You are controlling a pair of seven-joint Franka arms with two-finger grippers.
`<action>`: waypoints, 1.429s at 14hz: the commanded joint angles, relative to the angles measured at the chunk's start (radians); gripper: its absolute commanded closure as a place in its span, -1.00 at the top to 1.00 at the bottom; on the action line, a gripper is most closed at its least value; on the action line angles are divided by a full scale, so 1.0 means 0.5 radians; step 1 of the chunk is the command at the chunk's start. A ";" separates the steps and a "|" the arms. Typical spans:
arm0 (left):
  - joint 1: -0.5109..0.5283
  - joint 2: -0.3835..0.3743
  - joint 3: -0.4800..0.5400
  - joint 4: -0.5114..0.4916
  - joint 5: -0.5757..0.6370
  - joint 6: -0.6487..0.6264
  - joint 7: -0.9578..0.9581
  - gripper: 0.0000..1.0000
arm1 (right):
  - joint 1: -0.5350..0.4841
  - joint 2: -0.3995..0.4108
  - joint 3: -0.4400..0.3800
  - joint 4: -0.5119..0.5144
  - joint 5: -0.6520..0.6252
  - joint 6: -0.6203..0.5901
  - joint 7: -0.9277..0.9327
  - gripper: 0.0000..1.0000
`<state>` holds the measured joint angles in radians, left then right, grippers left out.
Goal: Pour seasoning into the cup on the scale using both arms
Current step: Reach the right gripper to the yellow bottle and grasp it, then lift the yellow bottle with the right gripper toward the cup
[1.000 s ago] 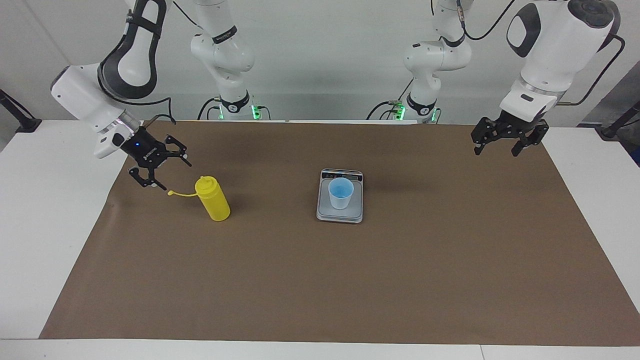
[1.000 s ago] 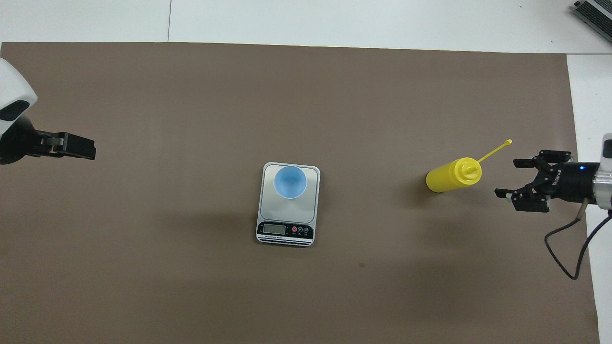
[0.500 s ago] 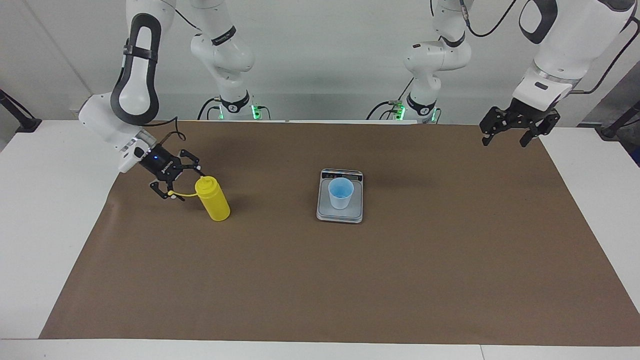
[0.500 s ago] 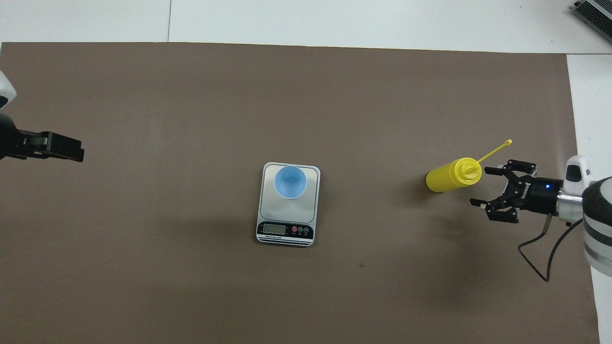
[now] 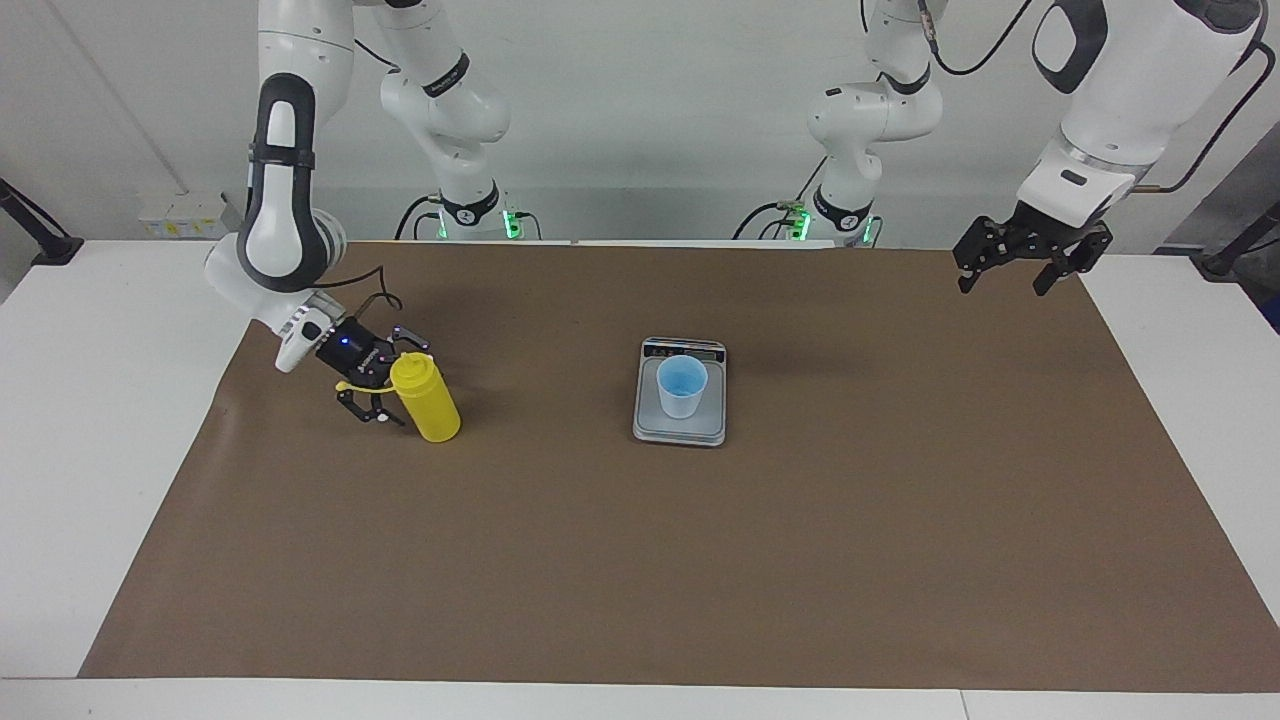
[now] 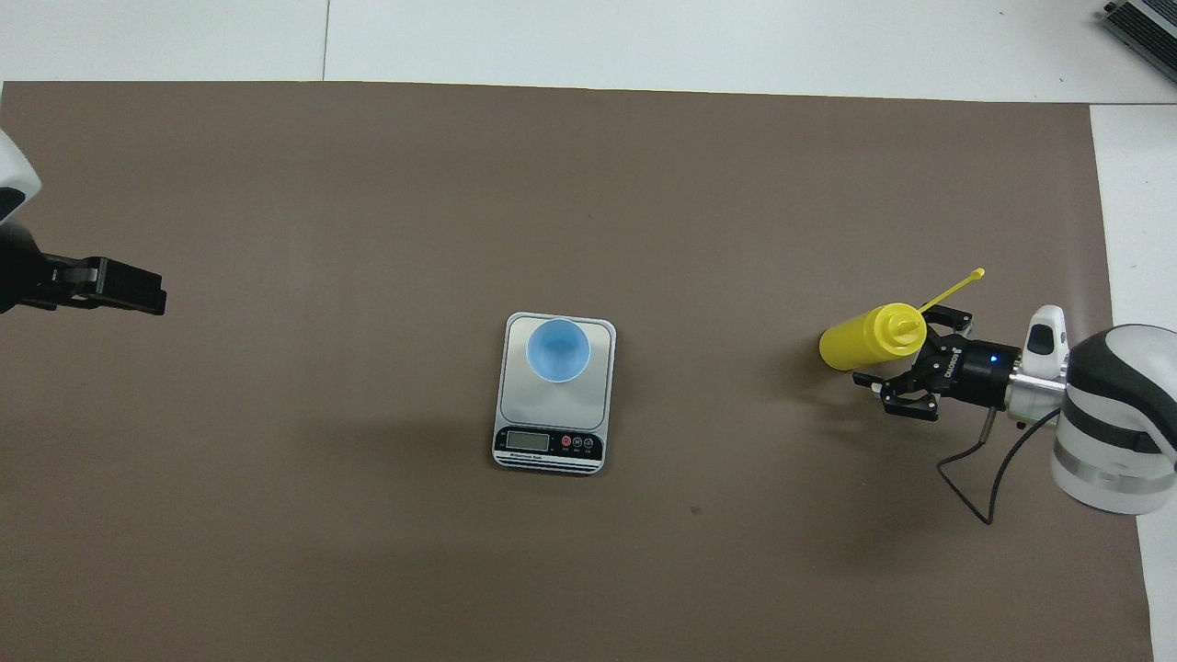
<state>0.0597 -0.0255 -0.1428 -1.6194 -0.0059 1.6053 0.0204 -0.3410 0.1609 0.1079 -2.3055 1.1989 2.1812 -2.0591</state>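
The right claw (image 5: 385,385) spreads wide around the bottle (image 5: 426,399) (upright), one finger each side. The left claw (image 5: 1012,272) hangs open, well apart from the cup (image 5: 681,387) on the scale (image 5: 650,425).

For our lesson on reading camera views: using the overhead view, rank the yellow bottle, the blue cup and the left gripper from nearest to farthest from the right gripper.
1. Yellow bottle: right beside the open right gripper, at the right arm's end.
2. Blue cup: mid-table, on the scale.
3. Left gripper: open, over the left arm's end of the mat.
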 commanded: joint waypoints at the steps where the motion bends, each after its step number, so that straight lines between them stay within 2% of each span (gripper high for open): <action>1: 0.025 -0.010 -0.009 0.036 0.000 -0.078 0.030 1.00 | 0.050 -0.003 0.011 0.012 0.066 0.046 -0.027 1.00; 4: 0.022 -0.004 -0.006 0.085 0.021 -0.185 0.042 1.00 | 0.163 0.007 0.011 0.040 0.188 0.117 -0.027 1.00; 5: 0.022 0.005 -0.009 0.103 0.021 -0.207 0.042 1.00 | 0.176 0.003 0.011 0.046 0.188 0.123 -0.027 0.49; 7: 0.022 -0.007 -0.015 0.091 0.033 -0.189 0.039 1.00 | 0.179 0.003 0.008 0.101 0.185 0.132 -0.024 -0.97; 10: 0.034 -0.019 -0.015 0.054 0.003 -0.121 0.033 1.00 | 0.240 -0.003 0.008 0.193 0.143 0.138 0.044 -1.00; 12: 0.034 -0.026 -0.012 0.027 0.003 -0.121 0.042 1.00 | 0.347 -0.024 0.008 0.242 -0.019 0.251 0.242 -1.00; 14: 0.013 -0.032 -0.012 0.027 0.006 -0.124 0.027 1.00 | 0.455 -0.024 0.008 0.337 -0.280 0.279 0.500 -1.00; 20: 0.037 -0.032 -0.003 0.024 0.006 -0.130 0.027 1.00 | 0.758 -0.009 0.008 0.616 -1.267 0.289 1.322 -1.00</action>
<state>0.0609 -0.0268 -0.1405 -1.5911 -0.0013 1.5355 0.0238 -0.0006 0.1559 0.1111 -2.0355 0.6825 2.3247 -1.5047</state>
